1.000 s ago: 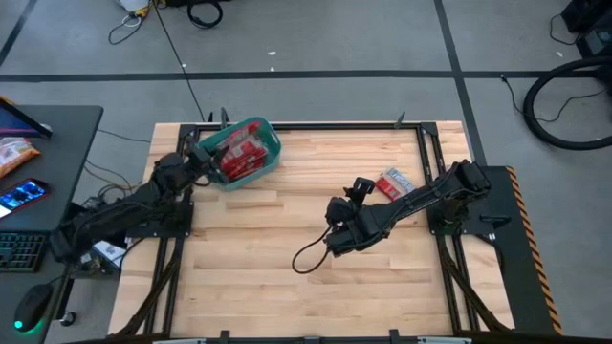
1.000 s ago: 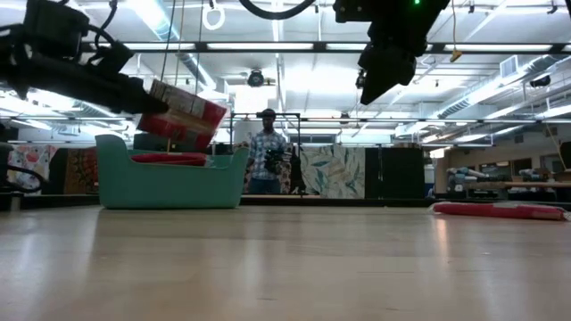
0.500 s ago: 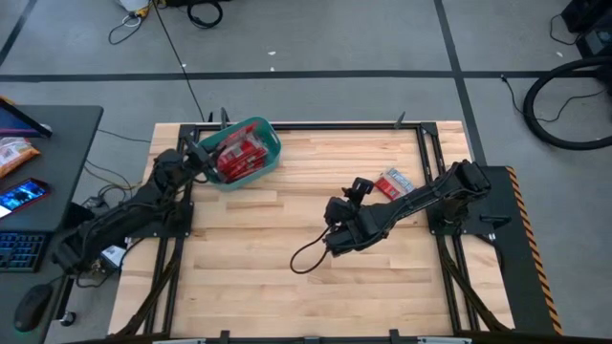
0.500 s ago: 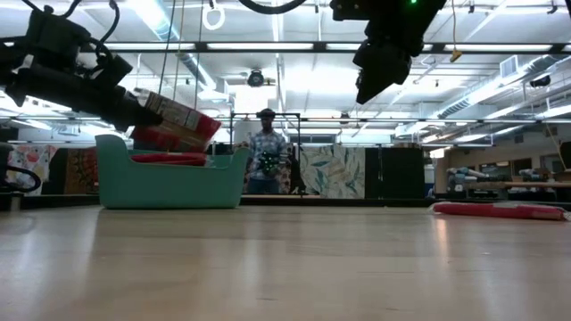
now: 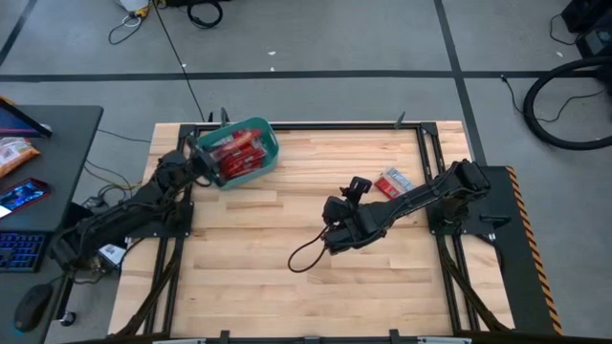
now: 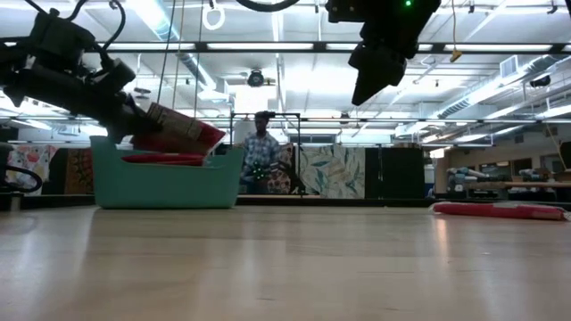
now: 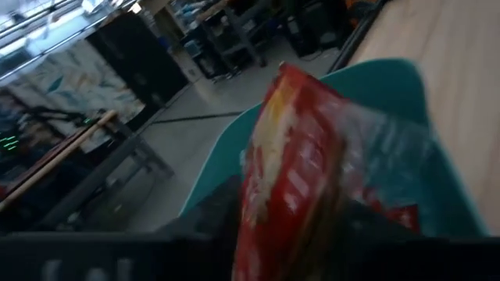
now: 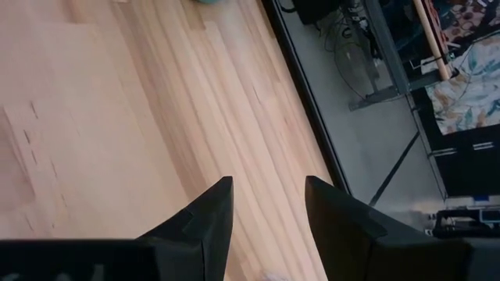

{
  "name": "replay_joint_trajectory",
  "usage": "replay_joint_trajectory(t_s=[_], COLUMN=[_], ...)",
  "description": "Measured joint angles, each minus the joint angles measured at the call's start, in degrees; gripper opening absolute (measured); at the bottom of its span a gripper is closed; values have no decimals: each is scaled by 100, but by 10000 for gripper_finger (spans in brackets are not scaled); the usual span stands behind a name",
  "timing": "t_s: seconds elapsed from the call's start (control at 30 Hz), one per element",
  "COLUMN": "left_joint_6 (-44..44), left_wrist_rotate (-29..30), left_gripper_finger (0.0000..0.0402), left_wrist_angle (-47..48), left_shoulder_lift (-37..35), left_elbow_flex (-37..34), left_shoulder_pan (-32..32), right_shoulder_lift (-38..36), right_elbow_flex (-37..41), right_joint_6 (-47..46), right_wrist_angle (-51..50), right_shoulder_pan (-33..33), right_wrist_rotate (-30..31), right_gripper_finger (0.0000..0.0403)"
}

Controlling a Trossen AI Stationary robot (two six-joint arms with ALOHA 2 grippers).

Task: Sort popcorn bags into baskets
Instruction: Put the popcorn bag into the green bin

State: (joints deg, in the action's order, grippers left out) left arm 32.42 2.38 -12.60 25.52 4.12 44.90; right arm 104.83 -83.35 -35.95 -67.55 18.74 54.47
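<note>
My left gripper (image 6: 128,118) is over the teal basket (image 5: 260,161) at the table's far left, opening to let go of a red popcorn bag (image 6: 178,132). The bag also shows in the left wrist view (image 7: 297,172) and the high view (image 5: 228,151). Several red bags (image 6: 165,159) lie in the basket. One more red bag (image 5: 394,182) lies flat on the table at the right and also shows in the low view (image 6: 500,210). My right gripper (image 5: 333,222) hangs open and empty high over the table's middle, as its wrist view (image 8: 266,211) shows. My left gripper is letting go of the popcorn bag at its end nearest the arm (image 6: 143,120); the fingers themselves are hidden behind the bag and blur. They come slanting down from the table's left. The bag juts out past them, tilted, over the bags in the basket; whether it touches them I cannot tell.
A black cable loop (image 5: 306,256) hangs from my right arm over the table's middle. A desk at the left holds a phone (image 5: 21,196) and an orange packet (image 5: 14,153). A person (image 6: 259,160) stands in the room beyond the table.
My left gripper has gone down and a little toward the table's left edge with the popcorn bag. The bag now sits lower, closer over the bags in the basket, still tilted.
</note>
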Motion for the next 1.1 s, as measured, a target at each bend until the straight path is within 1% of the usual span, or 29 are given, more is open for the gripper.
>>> replay_joint_trajectory(t_s=[0.13, 0.23, 0.33, 0.47, 0.57, 0.63, 0.67, 0.73, 0.8, 0.87, 0.97, 1.1], left_joint_6=[1, -1, 2, -6, -338, -991, -1361, -2029, -2512, -2878, -3327, -3557], left_wrist_rotate=[580, 972, 1155, 1162, 1131, 891, 657, -39, -800, -1326, -1393, -1400], left_gripper_finger=[200, 230, 238, 233, 228, 227, 227, 226, 226, 226, 226, 215], left_wrist_angle=[-114, -273, -293, -309, -506, -744, -898, -1198, -1378, -1471, -1498, -1417], left_shoulder_lift=[-1, -2, -2, -2, -5, -7, -7, -9, -9, -11, -13, -13], left_elbow_flex=[-4, -4, -4, -4, -4, -4, -4, -3, -2, -2, -2, -2], left_shoulder_pan=[-131, -232, -325, -463, -625, -762, -823, -926, -1012, -1095, -1196, -1324], right_shoulder_lift=[1, 1, 1, 1, 1, 1, 1, 1, 1, 1, 1, 1], right_elbow_flex=[0, 0, 0, 0, 0, 0, 0, 0, 0, 0, 0, 0], right_joint_6=[16, 16, 16, 16, 14, 14, 14, 14, 14, 7, -35, -82], right_wrist_angle=[37, 47, 70, 68, 70, 92, 117, 154, 183, 196, 197, 234], right_shoulder_pan=[-8, -9, -8, -8, -8, -8, -8, -8, -34, -90, -177, -278], right_wrist_rotate=[-21, -28, -37, -56, -59, -104, -142, -255, -504, -833, -1183, -1255], right_gripper_finger=[165, 165, 165, 165, 165, 165, 165, 165, 165, 165, 165, 165])
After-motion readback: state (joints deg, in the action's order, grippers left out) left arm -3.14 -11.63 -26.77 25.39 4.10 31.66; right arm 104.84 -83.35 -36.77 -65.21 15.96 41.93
